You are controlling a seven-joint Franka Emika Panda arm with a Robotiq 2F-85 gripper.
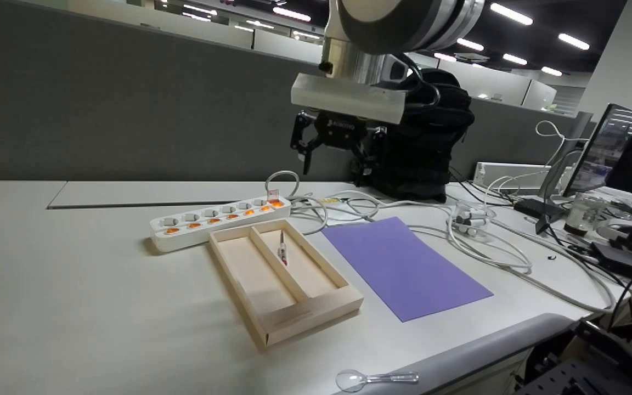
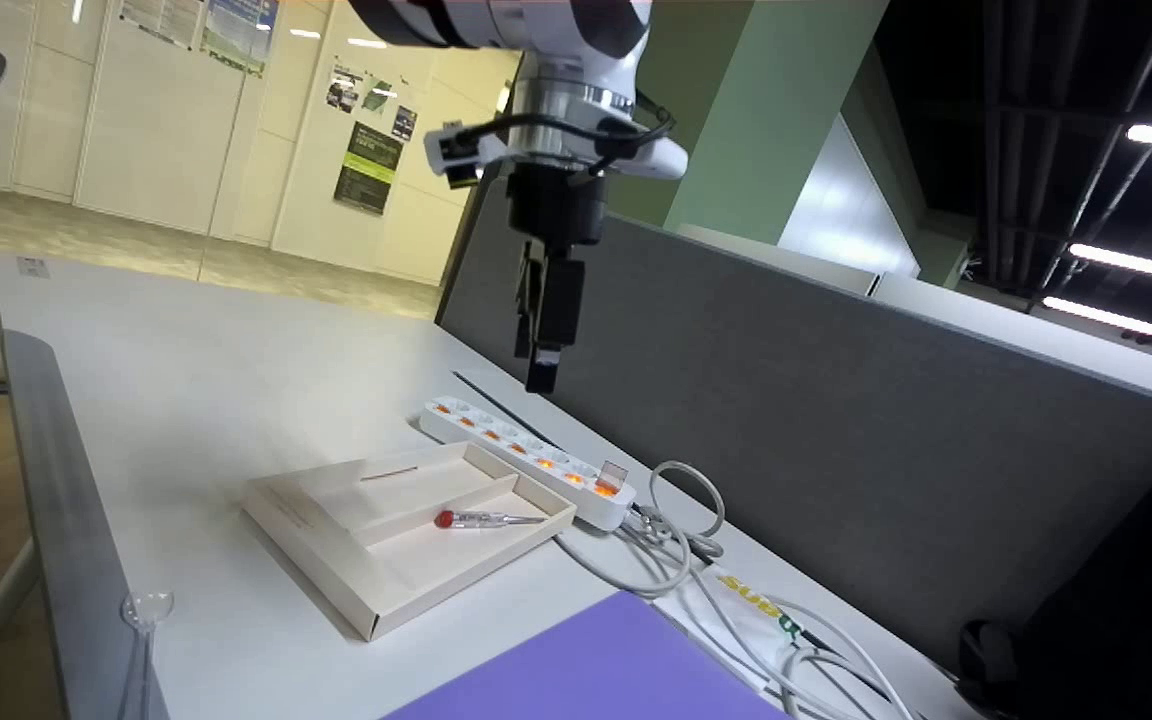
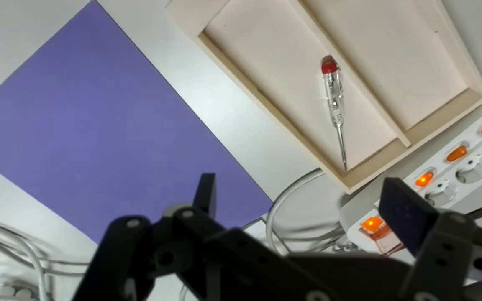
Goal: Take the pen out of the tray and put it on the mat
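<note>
The pen (image 3: 334, 96) is a slim transparent stick with a red end cap and a thin metal tip, like a small tester screwdriver. It lies in the mat-side compartment of the pale wooden tray (image 3: 262, 98), with its red end by the divider and its tip near a corner. It also shows in both exterior views (image 1: 282, 253) (image 2: 476, 520). The purple mat (image 1: 404, 269) lies flat beside the tray. My gripper (image 1: 333, 170) is open and empty, high above the table behind the tray, pointing down. In the wrist view its fingers (image 3: 301, 190) are wide apart, with nothing between them.
A white power strip (image 1: 223, 219) with lit orange switches lies against the tray's far end. Loose cables (image 1: 349, 206) run behind the mat. A transparent spoon (image 1: 376, 378) lies at the front edge. A black backpack (image 1: 425, 148) and grey partition (image 1: 129, 109) stand behind.
</note>
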